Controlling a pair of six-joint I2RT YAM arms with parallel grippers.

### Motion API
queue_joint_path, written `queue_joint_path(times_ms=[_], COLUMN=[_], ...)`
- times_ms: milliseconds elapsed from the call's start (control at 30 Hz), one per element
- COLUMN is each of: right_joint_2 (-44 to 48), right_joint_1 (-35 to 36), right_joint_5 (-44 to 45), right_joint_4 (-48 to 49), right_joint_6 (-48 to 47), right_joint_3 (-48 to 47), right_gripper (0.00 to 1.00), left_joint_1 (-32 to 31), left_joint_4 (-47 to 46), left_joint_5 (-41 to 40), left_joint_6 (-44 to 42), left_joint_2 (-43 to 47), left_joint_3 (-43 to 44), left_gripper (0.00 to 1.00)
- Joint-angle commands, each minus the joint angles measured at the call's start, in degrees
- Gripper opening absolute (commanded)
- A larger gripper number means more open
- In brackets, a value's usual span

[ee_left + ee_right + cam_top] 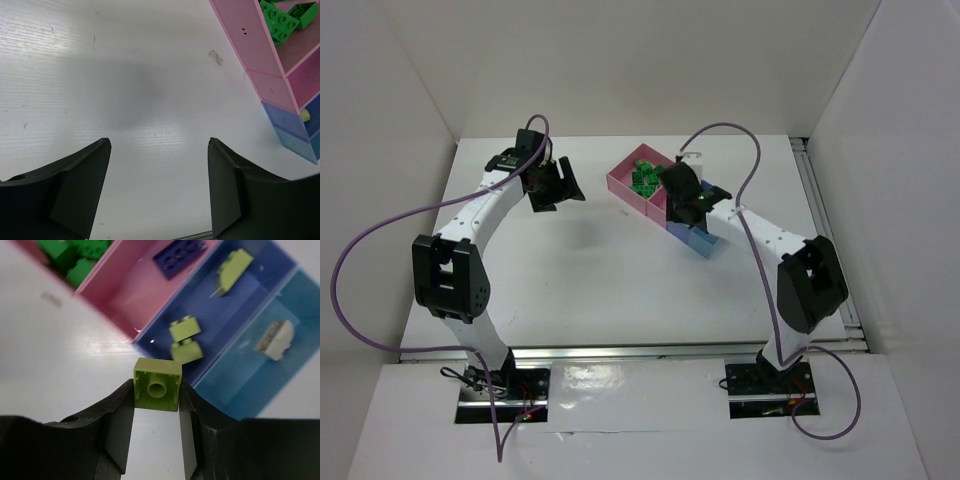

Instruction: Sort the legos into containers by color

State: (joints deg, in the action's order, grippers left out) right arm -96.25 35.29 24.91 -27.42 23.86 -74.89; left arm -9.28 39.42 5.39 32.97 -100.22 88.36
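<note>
My right gripper [157, 390] is shut on a pale yellow-green lego [157, 367], held hollow side toward the camera just above the near edge of the violet-blue bin [215, 315]. That bin holds three yellow-green legos [184, 330]. Dark green legos [75, 260] lie in the larger pink bin [45, 267]. A dark blue-purple lego [180, 255] lies in the smaller pink bin [135, 295], and a beige one [275, 340] in the light blue bin [290, 300]. My left gripper [159, 142] hangs open over bare table, left of the containers [250, 35].
In the top view the row of containers [625, 185] sits at the back right of the white table, with my right gripper [685, 198] over it and my left gripper [555, 185] to its left. White walls close in three sides.
</note>
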Motion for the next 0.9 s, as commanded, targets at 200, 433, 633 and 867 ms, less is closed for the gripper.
queue_joint_path(times_ms=[200,433,633,867], right_joint_2=[-8.9,-4.8,4.5,13.2], right_joint_1=[-6.9,-8.0,-8.7,-11.8], right_joint_5=[4.3,8.0,20.4,25.6], right_joint_4=[-3.3,-2.8,-4.0,-7.9], right_joint_6=[3.9,4.4,13.5,19.8], right_joint_3=[-10.3,-8.8,-2.1,5.1], right_gripper=[0.76,1.0,1.0,1.0], left_joint_1=[0.3,0.8,0.8,0.8], left_joint_4=[-0.1,0.4,0.4,0.4], left_joint_5=[0.8,0.1,0.1,0.7], left_joint_6=[-1.2,-1.7,-1.7,-1.7], left_joint_2=[2.1,2.8,2.2,2.2], left_joint_3=[-0.2,-0.7,-0.2,-0.2], left_gripper=[0.82,0.82,0.82,0.82])
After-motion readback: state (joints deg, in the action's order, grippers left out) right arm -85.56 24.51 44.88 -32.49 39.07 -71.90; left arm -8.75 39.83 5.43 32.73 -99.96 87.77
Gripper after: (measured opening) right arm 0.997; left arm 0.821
